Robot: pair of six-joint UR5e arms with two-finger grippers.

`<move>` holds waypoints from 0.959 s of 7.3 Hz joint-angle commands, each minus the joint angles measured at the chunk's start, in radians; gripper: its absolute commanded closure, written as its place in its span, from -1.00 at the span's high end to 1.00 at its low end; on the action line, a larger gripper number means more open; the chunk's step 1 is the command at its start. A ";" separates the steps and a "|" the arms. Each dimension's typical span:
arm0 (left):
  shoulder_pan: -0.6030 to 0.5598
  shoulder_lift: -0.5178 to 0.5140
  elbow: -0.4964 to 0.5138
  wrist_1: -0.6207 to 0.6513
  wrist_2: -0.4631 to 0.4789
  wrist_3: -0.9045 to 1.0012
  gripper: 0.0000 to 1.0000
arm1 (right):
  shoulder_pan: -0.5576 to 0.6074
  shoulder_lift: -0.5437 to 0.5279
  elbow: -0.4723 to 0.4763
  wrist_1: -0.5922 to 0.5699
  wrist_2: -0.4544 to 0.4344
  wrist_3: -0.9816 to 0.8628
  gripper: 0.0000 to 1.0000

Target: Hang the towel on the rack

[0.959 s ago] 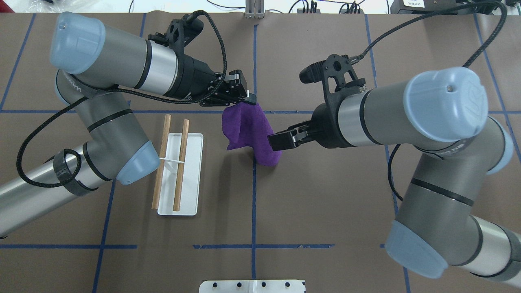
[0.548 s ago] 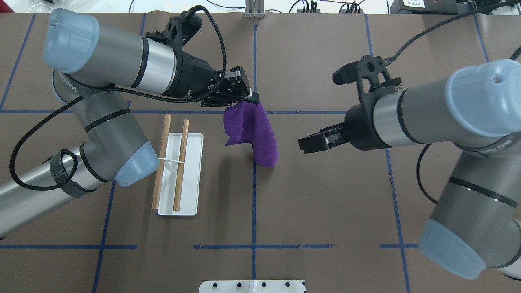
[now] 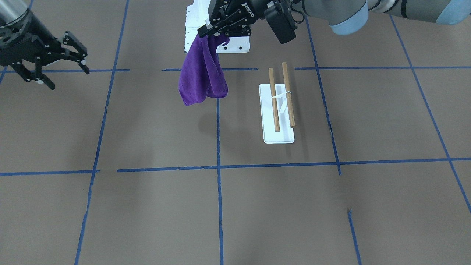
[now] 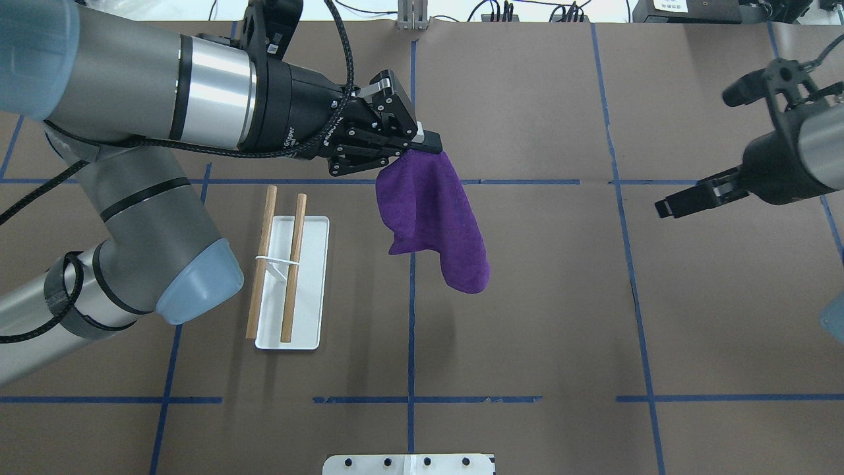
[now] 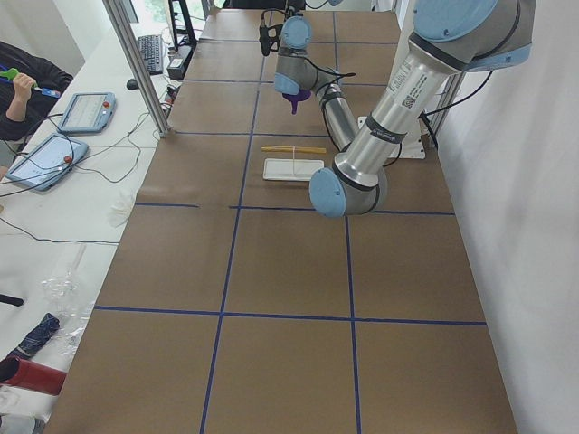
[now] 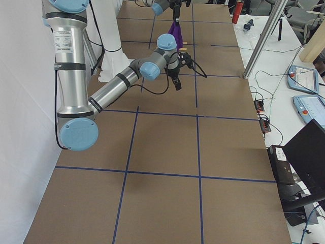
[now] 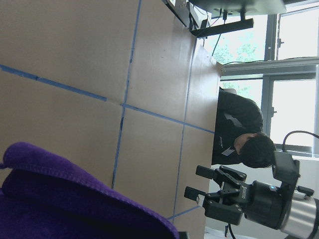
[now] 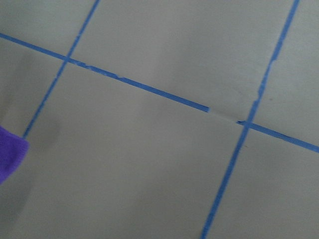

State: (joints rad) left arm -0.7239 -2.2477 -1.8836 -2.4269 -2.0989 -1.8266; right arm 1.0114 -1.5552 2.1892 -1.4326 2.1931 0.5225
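Left jaws pinch towel (image 4: 435,224) by one corner. Towel hangs in air, near rack (image 4: 311,297), above desk (image 4: 560,316). Right jaws wide, empty, far from rack. Risk: towel hangs bunched, so may land crooked on rods (image 4: 293,264), slide off, or bump rack over.

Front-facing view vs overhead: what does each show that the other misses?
Front-facing only: the right hand with its fingers spread apart and empty; overhead sees it edge-on. Overhead only: most of the left arm's wrist, and cables along the far table edge. Both: the left hand clamped on the top edge of the towel, which hangs clear of the table, and the rack off to one side of it, both rods bare.
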 commanded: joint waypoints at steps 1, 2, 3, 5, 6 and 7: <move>0.020 0.002 -0.079 0.165 0.074 0.129 -1.00 | 0.126 -0.025 -0.042 -0.182 0.007 -0.240 1.00; 0.090 0.005 -0.127 0.261 0.215 0.169 -1.00 | 0.183 -0.022 -0.042 -0.277 0.005 -0.345 1.00; 0.165 0.005 -0.162 0.381 0.341 0.243 -1.00 | 0.215 -0.023 -0.045 -0.326 -0.006 -0.393 1.00; 0.260 0.005 -0.245 0.611 0.502 0.324 -1.00 | 0.280 -0.023 -0.119 -0.347 -0.006 -0.433 1.00; 0.273 0.005 -0.291 0.750 0.534 0.402 -1.00 | 0.308 -0.025 -0.161 -0.347 -0.007 -0.476 1.00; 0.287 0.005 -0.320 0.829 0.555 0.432 -1.00 | 0.369 -0.025 -0.219 -0.345 0.007 -0.552 1.00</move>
State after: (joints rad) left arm -0.4593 -2.2427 -2.1599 -1.7226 -1.5822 -1.4503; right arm 1.3193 -1.5795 2.0347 -1.7768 2.1898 0.0449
